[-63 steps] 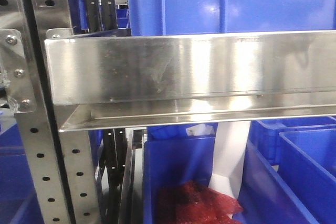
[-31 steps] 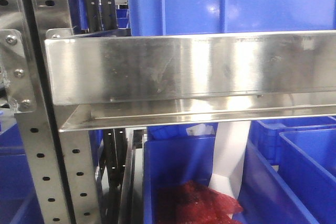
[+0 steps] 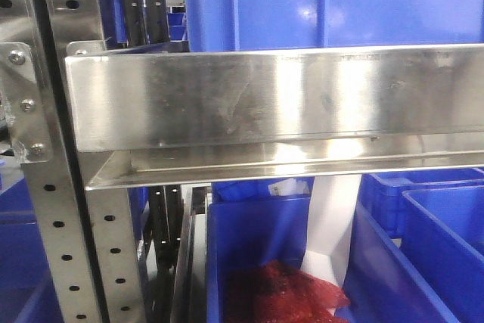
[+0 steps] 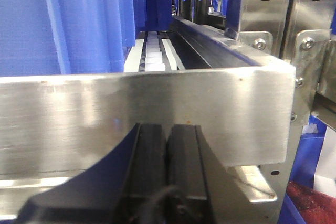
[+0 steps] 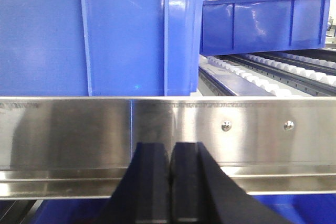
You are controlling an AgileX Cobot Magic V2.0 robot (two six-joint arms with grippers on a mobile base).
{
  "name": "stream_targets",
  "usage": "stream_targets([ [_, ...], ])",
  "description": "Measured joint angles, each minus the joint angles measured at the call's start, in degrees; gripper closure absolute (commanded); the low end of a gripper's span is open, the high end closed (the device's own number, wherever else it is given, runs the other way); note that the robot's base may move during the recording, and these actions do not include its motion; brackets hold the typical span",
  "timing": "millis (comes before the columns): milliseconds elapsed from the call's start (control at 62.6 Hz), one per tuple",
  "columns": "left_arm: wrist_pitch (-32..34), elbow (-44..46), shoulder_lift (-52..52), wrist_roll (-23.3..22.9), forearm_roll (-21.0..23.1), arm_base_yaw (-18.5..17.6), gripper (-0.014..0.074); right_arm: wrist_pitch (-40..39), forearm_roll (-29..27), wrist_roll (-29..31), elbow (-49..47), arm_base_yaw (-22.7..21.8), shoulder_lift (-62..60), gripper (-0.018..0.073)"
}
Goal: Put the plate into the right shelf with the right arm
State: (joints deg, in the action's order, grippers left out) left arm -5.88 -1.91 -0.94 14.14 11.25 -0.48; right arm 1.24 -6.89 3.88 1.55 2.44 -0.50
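Observation:
The plate is out of view in every frame. The right shelf's shiny steel ledge (image 3: 265, 96) fills the front view, bolted to a perforated upright (image 3: 64, 225). My left gripper (image 4: 168, 125) is shut and empty, its black fingers pressed together close in front of a steel ledge (image 4: 105, 114). My right gripper (image 5: 169, 144) is shut and empty too, just in front of a steel ledge (image 5: 68, 124) with two screws.
Large blue bins (image 3: 333, 1) stand on the ledge, and more (image 3: 431, 225) sit below. The lower bin (image 3: 249, 240) holds red mesh (image 3: 280, 293) and a white upright sheet (image 3: 333, 217). White roller tracks (image 5: 252, 80) run behind the ledge.

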Motion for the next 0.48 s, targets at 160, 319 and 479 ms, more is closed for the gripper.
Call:
stream_targets([
  [160, 0.00, 0.00, 0.00, 0.00, 0.00, 0.00, 0.0643, 0.00, -0.12, 0.00, 0.00, 0.00, 0.00, 0.0508],
  [319, 0.00, 0.00, 0.00, 0.00, 0.00, 0.00, 0.0643, 0.00, -0.22, 0.08, 0.00, 0.00, 0.00, 0.0508],
  [479, 0.00, 0.00, 0.00, 0.00, 0.00, 0.00, 0.0643, 0.00, -0.22, 0.08, 0.00, 0.00, 0.00, 0.0508],
])
